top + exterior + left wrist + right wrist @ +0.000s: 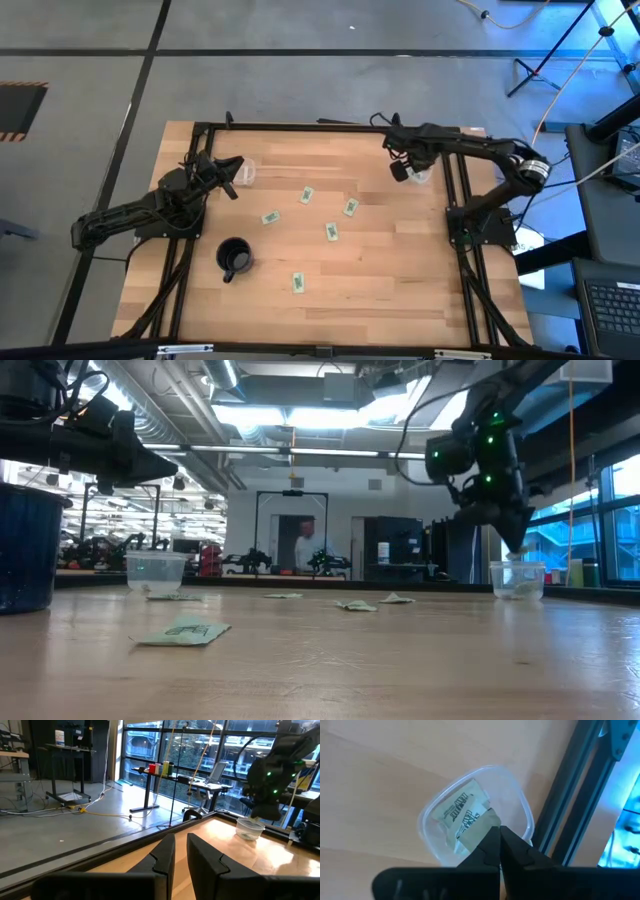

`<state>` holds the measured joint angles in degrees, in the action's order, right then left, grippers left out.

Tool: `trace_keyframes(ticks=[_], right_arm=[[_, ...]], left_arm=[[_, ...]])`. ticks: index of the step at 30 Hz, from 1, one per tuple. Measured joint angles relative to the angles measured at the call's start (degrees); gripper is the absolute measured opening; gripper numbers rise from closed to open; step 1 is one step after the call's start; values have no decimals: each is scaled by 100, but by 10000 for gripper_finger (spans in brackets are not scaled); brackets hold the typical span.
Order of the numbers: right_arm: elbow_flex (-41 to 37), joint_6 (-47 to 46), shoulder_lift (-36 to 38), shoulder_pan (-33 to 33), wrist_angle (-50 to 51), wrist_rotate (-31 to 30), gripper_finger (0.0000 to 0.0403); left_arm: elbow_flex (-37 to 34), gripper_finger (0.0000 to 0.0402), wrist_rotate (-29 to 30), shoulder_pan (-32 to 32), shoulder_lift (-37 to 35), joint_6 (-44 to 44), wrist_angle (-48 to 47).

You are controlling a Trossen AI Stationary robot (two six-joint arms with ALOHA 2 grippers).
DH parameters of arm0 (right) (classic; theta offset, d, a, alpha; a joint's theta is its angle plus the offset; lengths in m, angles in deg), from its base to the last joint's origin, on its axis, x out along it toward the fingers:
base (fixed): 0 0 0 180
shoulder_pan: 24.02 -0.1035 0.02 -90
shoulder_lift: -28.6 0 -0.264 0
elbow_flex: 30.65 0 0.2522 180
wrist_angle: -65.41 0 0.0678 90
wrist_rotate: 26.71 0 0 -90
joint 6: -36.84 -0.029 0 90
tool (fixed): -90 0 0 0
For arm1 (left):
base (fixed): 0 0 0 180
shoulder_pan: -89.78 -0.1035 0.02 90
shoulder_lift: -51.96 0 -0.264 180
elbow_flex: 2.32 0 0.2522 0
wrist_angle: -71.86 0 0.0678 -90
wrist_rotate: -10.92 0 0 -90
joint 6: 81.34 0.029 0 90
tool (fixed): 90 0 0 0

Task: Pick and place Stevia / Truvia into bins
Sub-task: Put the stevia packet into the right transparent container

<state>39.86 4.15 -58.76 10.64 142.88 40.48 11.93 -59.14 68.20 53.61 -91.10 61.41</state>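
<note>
Several pale green Stevia sachets lie flat on the wooden table (400,290), among them ones at the middle (307,195), (331,232) and near the front (298,283). One clear cup (247,172) stands by my left gripper (233,180), which hovers beside it, slightly open and empty. The other clear cup (470,815) stands at the far right, with two sachets (456,809) inside. My right gripper (499,834) hangs just above this cup (517,580), shut on another sachet (476,831). My right gripper pinches a sachet by one end (487,826) between its two fingertips, coming from above and pointing down. The sachet hangs below the fingers over the cup's mouth, above the sachets that lie inside; whether it touches them I cannot tell.
A black mug (234,258) with a handle stands left of the table's middle, near the front. Black frame rails (460,200) run along the table's sides, close beside the right cup. Bare wood lies along the near edge.
</note>
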Motion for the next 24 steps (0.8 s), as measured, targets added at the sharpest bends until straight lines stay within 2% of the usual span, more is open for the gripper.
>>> trace_keyframes(ticks=[7, 20, 24], right_arm=[[0, 9, -434, 6, -14, 0, 3], [0, 138, -646, 6, -182, -4, 4], [0, 148, -646, 6, -182, -4, 24]], left_arm=[[0, 43, 0, -1, 2, 0, 0], [-2, 43, -2, -2, 0, 0, 0], [0, 43, -3, -1, 0, 0, 0]])
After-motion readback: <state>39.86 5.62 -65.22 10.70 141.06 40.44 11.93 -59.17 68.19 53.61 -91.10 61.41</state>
